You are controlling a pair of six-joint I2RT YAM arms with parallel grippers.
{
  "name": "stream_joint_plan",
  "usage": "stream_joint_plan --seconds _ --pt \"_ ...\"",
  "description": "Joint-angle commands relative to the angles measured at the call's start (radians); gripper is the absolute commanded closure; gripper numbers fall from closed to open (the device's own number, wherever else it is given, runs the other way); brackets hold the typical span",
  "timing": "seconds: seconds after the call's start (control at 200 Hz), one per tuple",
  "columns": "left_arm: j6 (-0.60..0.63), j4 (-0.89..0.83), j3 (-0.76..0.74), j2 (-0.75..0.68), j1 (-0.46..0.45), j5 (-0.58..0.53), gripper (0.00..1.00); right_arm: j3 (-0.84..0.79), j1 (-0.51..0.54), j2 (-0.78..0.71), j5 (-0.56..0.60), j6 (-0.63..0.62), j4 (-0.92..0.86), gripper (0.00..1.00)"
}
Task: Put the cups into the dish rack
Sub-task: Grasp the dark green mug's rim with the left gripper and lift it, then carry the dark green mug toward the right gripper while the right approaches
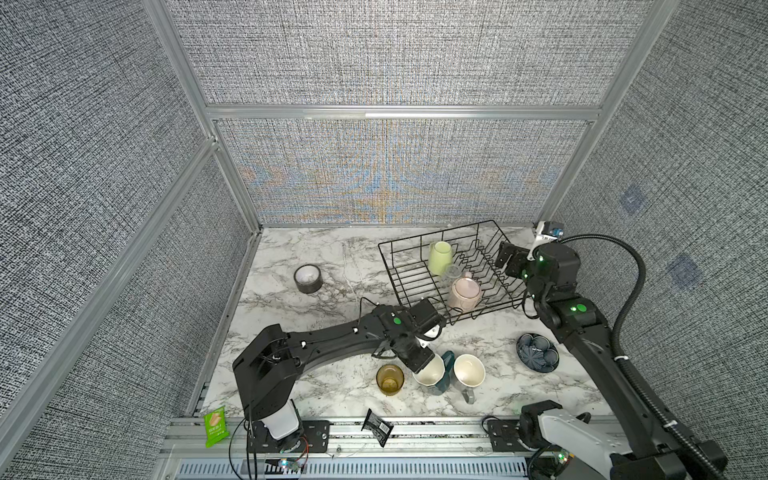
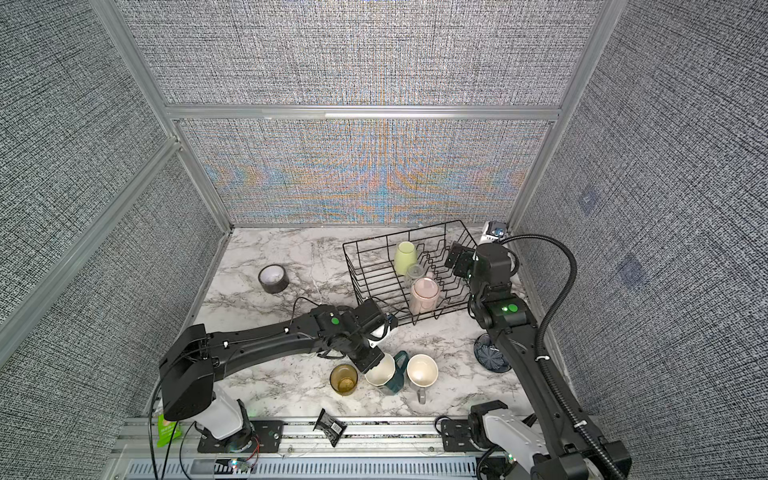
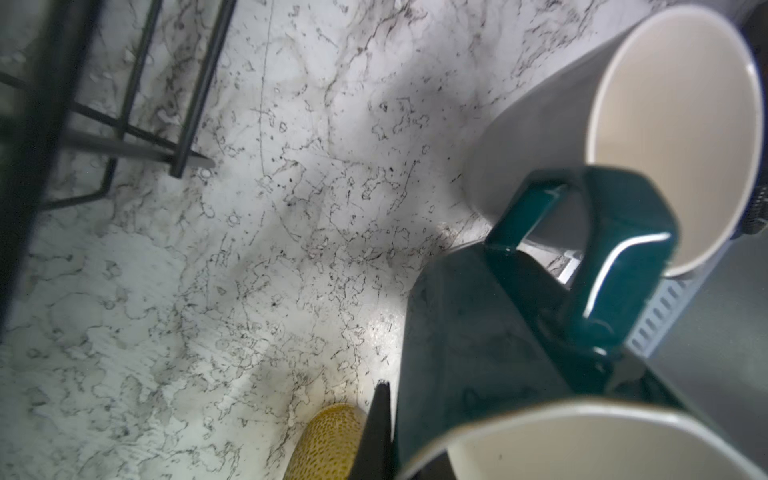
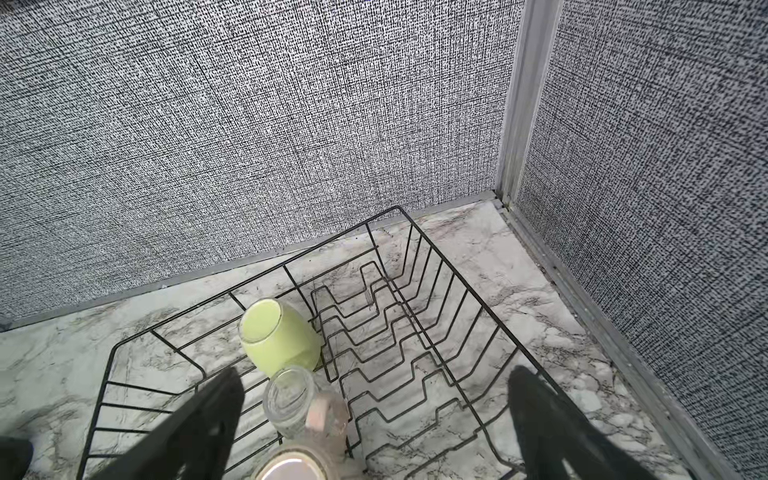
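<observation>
Teal mug (image 1: 441, 384) tilted; 3 in rack (image 1: 405, 278)

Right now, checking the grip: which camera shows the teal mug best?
Left wrist view: the teal mug is close up, handle and rim clear. Both top views show it small, partly under the left claw. The right wrist view misses it.

At left claw (image 1: 422, 368): mug (image 1: 434, 374); tumbler (image 1: 390, 379) left of claw, second mug (image 1: 468, 371) right, rack (image 1: 405, 278) behind, bowl (image 1: 537, 352) far right.
</observation>
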Motion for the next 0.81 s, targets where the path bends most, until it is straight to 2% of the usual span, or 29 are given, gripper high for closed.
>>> stream_joint_plan --seconds 0.0,0.185,0.31,0.355,0.445,0.49,0.64,0.73,0.8 --pt "0.053 -0.067 0.026 -0.026 0.002 0.033 1.00 0.006 -0.003 -0.008 -0.015 0.022 0.008 0.01" --pt "0.077 -0.114 0.029 -0.103 0.009 0.057 1.00 0.000 -0.004 -0.022 -0.042 0.029 0.020 0.01" --pt "0.075 -0.118 0.019 -0.191 0.041 0.033 1.00 -0.031 -0.004 -0.043 -0.144 0.029 0.078 0.01" --pt "0.064 -0.125 0.017 -0.230 0.056 -0.003 1.00 -0.061 -0.004 -0.053 -0.255 0.012 0.145 0.01" --pt "0.063 -0.105 -0.011 -0.327 0.112 -0.026 1.00 -0.130 -0.002 -0.081 -0.606 -0.022 0.312 0.01" --pt "0.053 -0.070 -0.034 -0.383 0.152 -0.012 1.00 -0.170 0.006 -0.085 -0.732 0.002 0.407 0.01" --pt "0.018 0.117 -0.130 -0.565 0.312 0.129 1.00 -0.190 0.026 -0.072 -0.953 0.082 0.493 0.01" --pt "-0.028 0.248 -0.175 -0.629 0.450 0.287 1.00 -0.196 0.042 -0.065 -1.128 0.118 0.586 0.01" --pt "-0.068 0.323 -0.179 -0.644 0.532 0.407 1.00 -0.187 0.069 -0.053 -1.207 0.152 0.645 0.01"
